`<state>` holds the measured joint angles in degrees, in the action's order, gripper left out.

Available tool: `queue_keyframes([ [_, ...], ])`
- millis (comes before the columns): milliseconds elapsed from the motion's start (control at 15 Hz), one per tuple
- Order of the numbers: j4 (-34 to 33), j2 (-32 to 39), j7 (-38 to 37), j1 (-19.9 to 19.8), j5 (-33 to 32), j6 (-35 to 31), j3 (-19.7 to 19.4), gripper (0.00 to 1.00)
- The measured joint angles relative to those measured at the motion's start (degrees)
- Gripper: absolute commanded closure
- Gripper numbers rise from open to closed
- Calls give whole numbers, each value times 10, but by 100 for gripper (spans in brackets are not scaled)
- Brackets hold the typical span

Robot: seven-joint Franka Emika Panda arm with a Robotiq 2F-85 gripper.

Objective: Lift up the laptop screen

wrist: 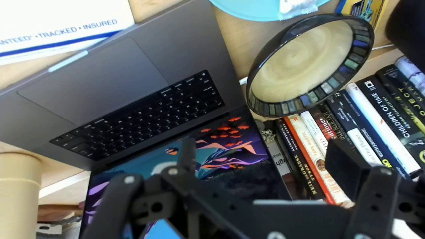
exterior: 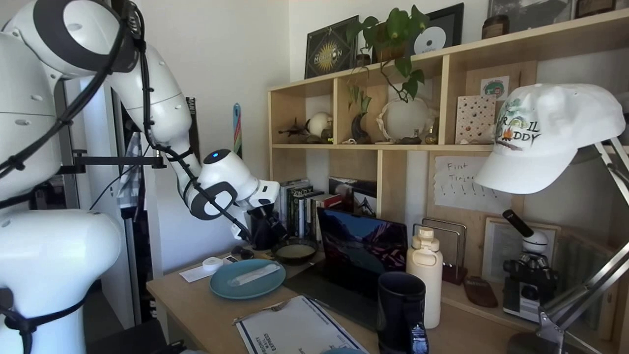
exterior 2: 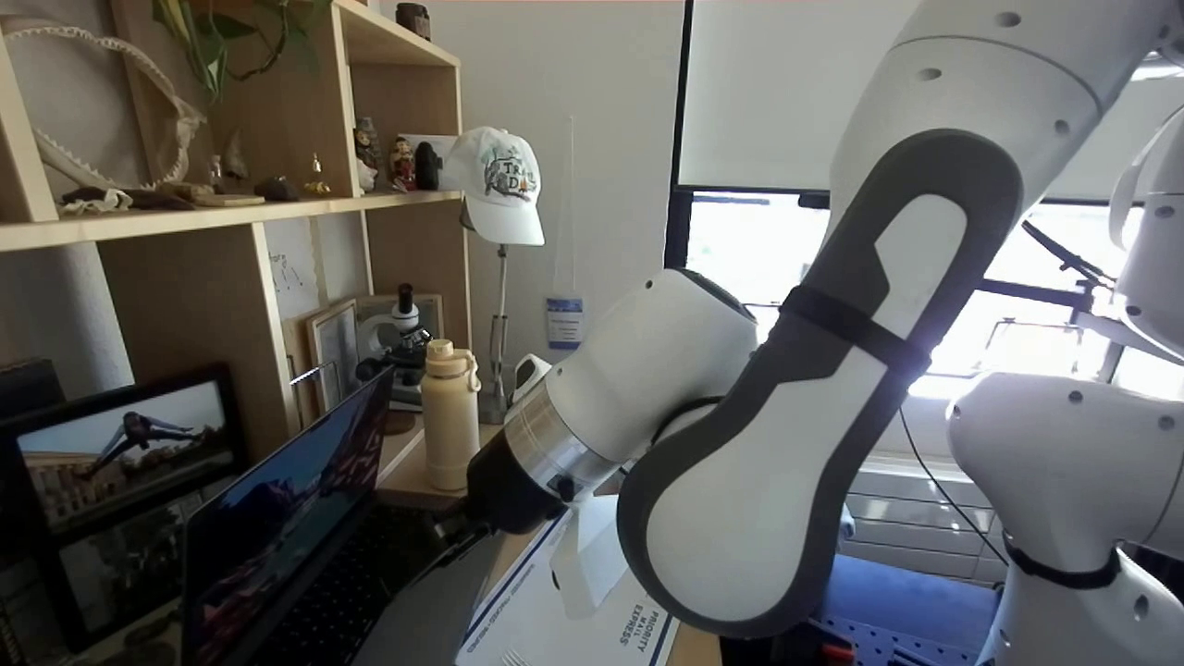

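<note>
The laptop screen (exterior: 361, 238) stands raised from the dark laptop base (exterior: 339, 290), its display lit with a dark picture. In an exterior view the screen (exterior 2: 287, 527) leans back, with the keyboard in front. The wrist view shows the screen (wrist: 232, 149) open beyond the keyboard (wrist: 149, 116); its lower part is hidden behind my fingers. My gripper (wrist: 265, 159) is open with nothing held; one finger overlaps the screen and the other overlaps the books. In an exterior view my gripper (exterior: 279, 230) is left of the screen, apart from it, above the bowl.
A dark-rimmed bowl (wrist: 302, 59) and books (wrist: 312, 162) are beside the laptop. A teal plate (exterior: 248, 290), an envelope (exterior: 295, 327), a black cup (exterior: 400, 314) and a cream bottle (exterior: 425, 275) surround it. A wooden shelf (exterior: 356, 146) stands behind.
</note>
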<state>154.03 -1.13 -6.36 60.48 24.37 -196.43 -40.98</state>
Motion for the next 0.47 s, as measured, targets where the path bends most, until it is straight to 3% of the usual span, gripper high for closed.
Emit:
queue_keyframes([
  [133,0,-3,-1,-20,-4,0,20,0],
  [467,0,-5,-1,-20,-4,1,20,0],
])
